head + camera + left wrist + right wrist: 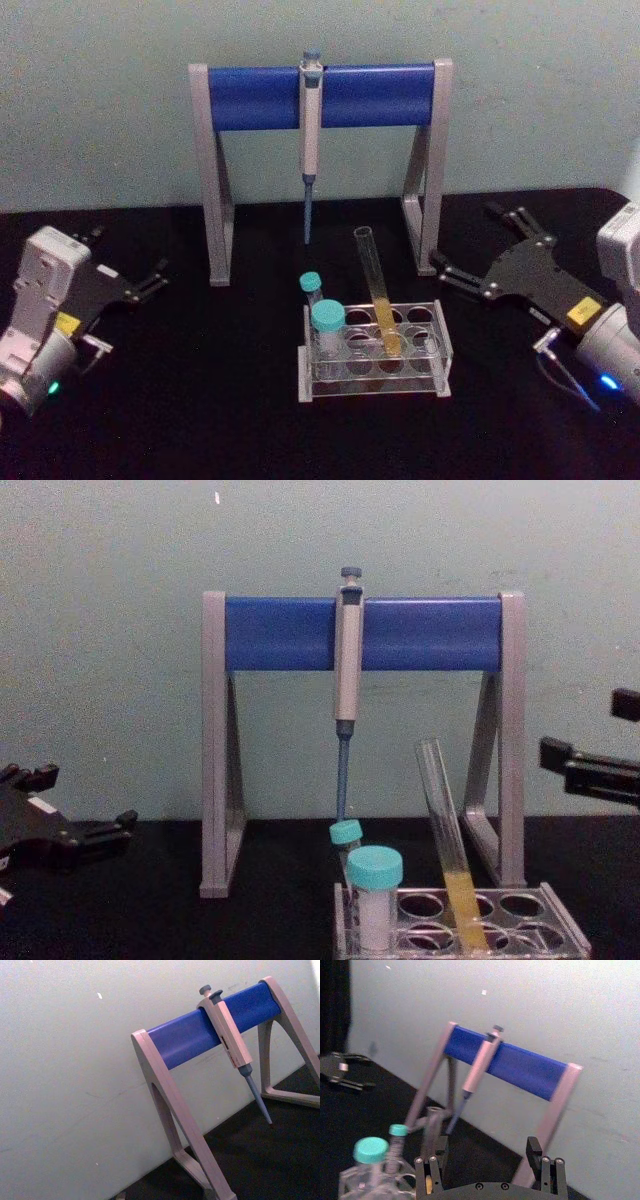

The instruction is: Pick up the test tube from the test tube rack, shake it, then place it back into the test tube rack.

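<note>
1. Surface (pixel 200 400): black, and it is carrying everything listed below.

2. Pipette stand (pixel 250 98): grey legs with a blue crossbar. It is standing at the back, against the pale wall.

3. My right hand (pixel 463 236): I am holding it out on the right, above the surface. The wrist is angling in from the right edge, and the black fingers (pixel 533 1147) are pointing inward toward the stand's right leg. The fingers are spreading wide apart and gripping nothing. The hand is hanging near the rack's right end without touching it or the tube.

4. My left hand (pixel 128 255): I am resting it low on the far left, well apart from the rack and turned inward. Its fingers are also standing apart and holding nothing.

5. Test tube rack (pixel 440 345): clear plastic with round holes in its top plate. It is sitting in front of the stand, between my two hands.

6. Pipette (pixel 310 130): it is hanging from the middle of the crossbar with its tip pointing down.

7. Test tube (pixel 373 275): it is standing uncapped in a hole near the middle of the rack. Its open mouth is leaning to the left, and yellow liquid is filling its lower part.

8. Teal-capped vials (pixel 327 318): two are standing at the rack's left end, the wider one in front.
</note>
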`<state>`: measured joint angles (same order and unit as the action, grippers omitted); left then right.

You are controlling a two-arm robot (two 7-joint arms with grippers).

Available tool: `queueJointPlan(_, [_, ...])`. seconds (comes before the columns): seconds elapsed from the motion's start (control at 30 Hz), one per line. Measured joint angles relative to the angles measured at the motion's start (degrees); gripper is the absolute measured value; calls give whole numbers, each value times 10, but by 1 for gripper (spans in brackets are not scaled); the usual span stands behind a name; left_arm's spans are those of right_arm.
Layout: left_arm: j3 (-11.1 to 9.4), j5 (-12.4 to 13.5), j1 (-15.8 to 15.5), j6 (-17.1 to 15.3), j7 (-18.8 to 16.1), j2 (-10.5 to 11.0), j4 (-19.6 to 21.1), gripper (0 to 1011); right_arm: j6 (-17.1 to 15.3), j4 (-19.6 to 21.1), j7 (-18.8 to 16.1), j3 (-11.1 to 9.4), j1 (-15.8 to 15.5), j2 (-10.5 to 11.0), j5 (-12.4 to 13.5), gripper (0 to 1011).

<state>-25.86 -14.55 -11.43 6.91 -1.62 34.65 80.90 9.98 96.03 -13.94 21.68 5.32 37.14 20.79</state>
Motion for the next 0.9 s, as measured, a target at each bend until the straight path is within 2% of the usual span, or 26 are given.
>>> queueJointPlan(0.27, [0, 0, 0, 0, 0, 0, 0, 1001, -30, -6, -59, 14, 19, -17, 22, 1000])
queueJointPlan(0.4, [0, 0, 0, 0, 0, 0, 0, 1001, -47, -15, -77, 18, 31, -27, 28, 1000])
queueJointPlan(0.9, [0, 0, 0, 0, 0, 0, 0, 1001, -111, -63, -138, 38, 79, -62, 27, 1000])
